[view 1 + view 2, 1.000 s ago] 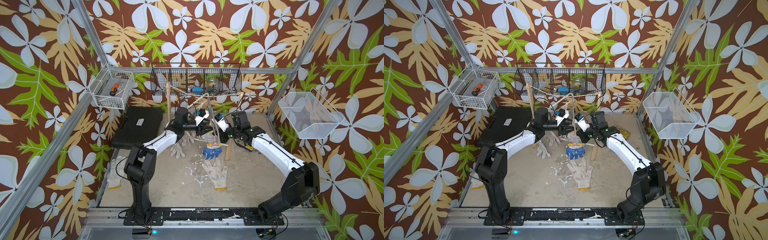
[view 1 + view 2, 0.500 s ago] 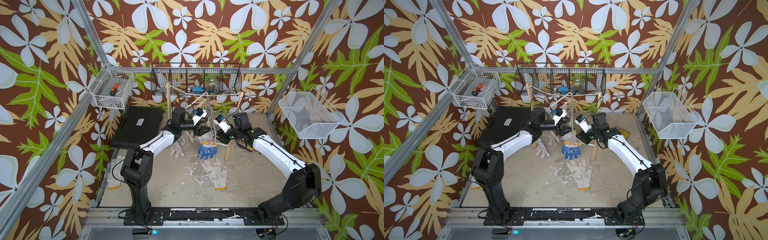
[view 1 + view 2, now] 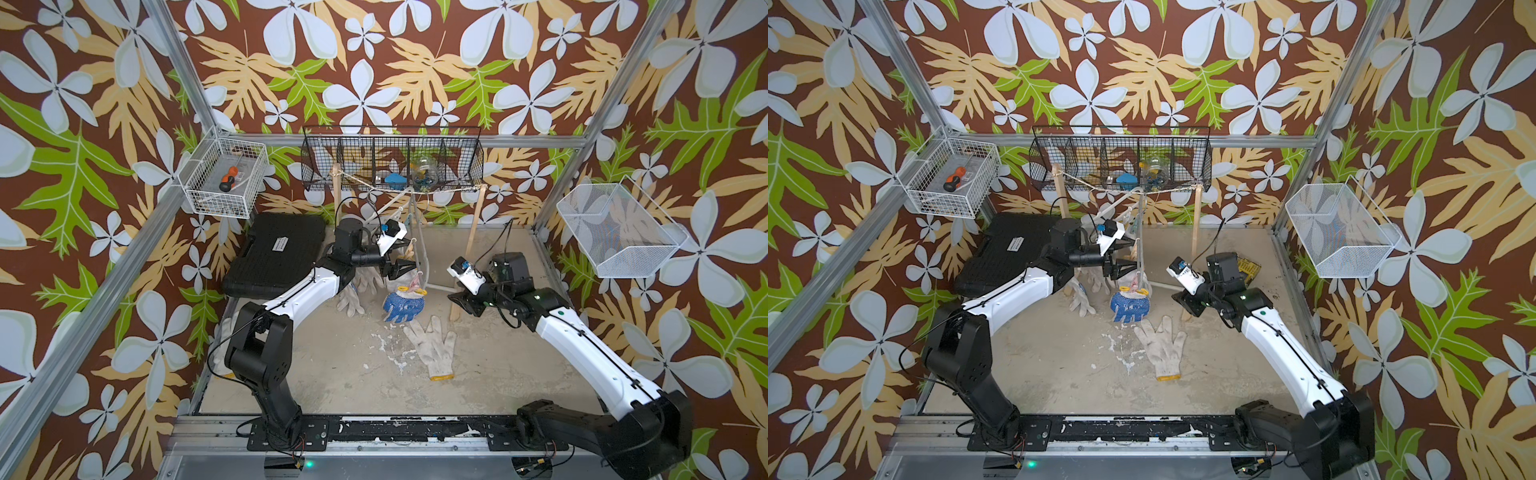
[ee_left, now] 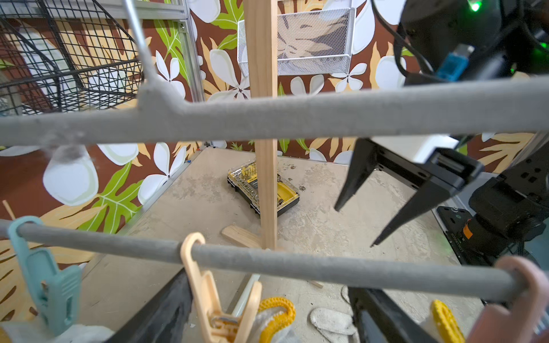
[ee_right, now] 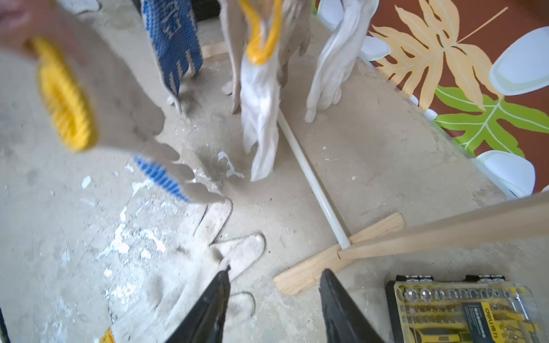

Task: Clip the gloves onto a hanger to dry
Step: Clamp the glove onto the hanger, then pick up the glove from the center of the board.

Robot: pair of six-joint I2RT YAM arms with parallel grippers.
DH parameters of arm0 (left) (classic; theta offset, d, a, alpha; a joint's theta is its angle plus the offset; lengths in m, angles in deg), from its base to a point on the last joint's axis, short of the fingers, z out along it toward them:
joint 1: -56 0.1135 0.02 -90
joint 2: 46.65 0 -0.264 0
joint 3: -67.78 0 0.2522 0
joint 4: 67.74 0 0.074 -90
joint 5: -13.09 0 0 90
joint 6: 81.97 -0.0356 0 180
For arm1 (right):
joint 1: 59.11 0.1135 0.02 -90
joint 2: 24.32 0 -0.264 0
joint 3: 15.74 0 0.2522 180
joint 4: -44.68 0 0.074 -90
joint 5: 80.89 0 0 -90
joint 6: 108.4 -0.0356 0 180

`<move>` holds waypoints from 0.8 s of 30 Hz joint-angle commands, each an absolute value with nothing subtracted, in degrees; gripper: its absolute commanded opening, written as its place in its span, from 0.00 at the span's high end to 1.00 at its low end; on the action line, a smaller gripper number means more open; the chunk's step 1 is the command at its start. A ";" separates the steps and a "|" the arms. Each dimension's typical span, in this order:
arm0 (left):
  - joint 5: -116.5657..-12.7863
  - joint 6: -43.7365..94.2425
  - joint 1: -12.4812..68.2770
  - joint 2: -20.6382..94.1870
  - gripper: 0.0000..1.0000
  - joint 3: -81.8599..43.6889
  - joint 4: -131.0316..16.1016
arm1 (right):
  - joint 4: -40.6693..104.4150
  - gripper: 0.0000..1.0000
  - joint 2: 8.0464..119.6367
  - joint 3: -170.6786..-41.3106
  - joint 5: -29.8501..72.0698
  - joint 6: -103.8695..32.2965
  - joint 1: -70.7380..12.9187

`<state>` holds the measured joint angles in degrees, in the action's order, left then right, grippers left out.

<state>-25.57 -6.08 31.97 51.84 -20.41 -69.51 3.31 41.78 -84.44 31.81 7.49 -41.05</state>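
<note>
A grey hanger [image 4: 297, 115] hangs from a rope between two wooden posts, with several gloves clipped along its lower bar. One blue-dotted glove [image 3: 402, 305] hangs lowest. A peach clip [image 4: 205, 291] holds a yellow-cuffed glove [image 4: 277, 314]. My left gripper [image 3: 409, 257] stands open around that clip and does not touch it. My right gripper [image 3: 459, 300] is open and empty, off to the right of the hanger, well above the floor. A loose white glove [image 3: 430, 345] lies flat below it, also under its fingertips [image 5: 221, 285]. More gloves [image 3: 353, 291] lie under the left arm.
A black case [image 3: 276, 249] lies at the back left. A yellow bit case [image 5: 469, 311] sits by the right wooden post [image 3: 471, 226]. A white basket [image 3: 226, 178], a black wire basket [image 3: 392, 162] and a mesh basket [image 3: 619, 232] hang on the frame.
Both grippers have opened. My right gripper has let go at the hanger and pulled back to the right and down. The blue-dotted glove now hangs from the hanger on its own.
</note>
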 commanded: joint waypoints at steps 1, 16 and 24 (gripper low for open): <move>-26.88 -6.93 32.17 50.58 0.16 -19.39 -68.49 | -0.24 0.48 35.65 -79.55 32.11 17.17 -40.21; -34.95 -8.98 32.26 39.70 0.15 -10.33 -59.83 | -10.35 0.44 28.03 -65.98 22.34 35.52 -20.98; -35.09 -5.41 32.19 28.84 0.14 -1.18 -56.31 | -2.22 0.44 31.31 -58.77 18.08 38.62 -15.61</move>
<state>-34.89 -7.08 32.12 31.12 -3.04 -58.74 -6.36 30.16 -59.98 21.86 36.23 -16.13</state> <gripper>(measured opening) 0.860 0.566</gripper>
